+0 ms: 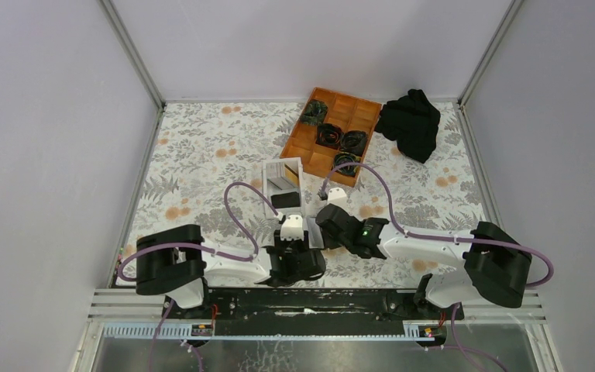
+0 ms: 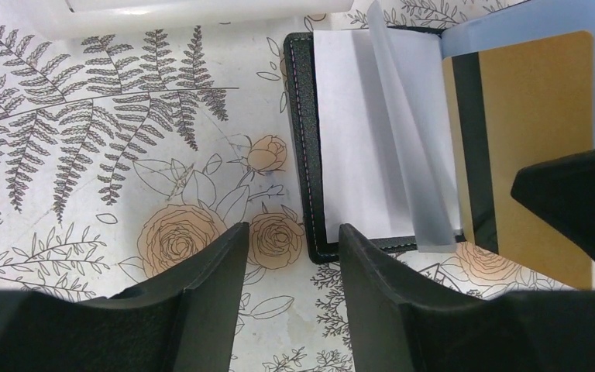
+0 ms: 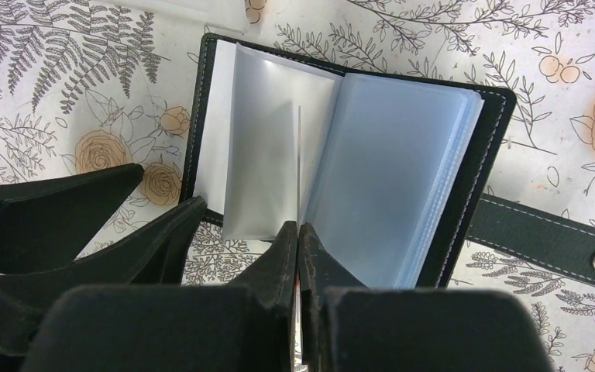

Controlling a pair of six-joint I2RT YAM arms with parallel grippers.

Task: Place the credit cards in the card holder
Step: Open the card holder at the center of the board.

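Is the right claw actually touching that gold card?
Touching. In the right wrist view the right gripper is shut on the gold card, whose thin edge rises from between its fingertips.

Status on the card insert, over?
Left gripper open, empty, by open card holder corner. Right gripper shut on tan card, edge-on above it. Nothing blocking.

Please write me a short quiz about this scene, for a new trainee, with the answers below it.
1. True or false: the card holder lies folded shut.
2. The right gripper is shut on: A) the strap tab, B) the orange-tan card, C) nothing.
3. Fill in: the jaws of the left gripper stand ____ and hold nothing.
Key: 1 false; 2 B; 3 open.
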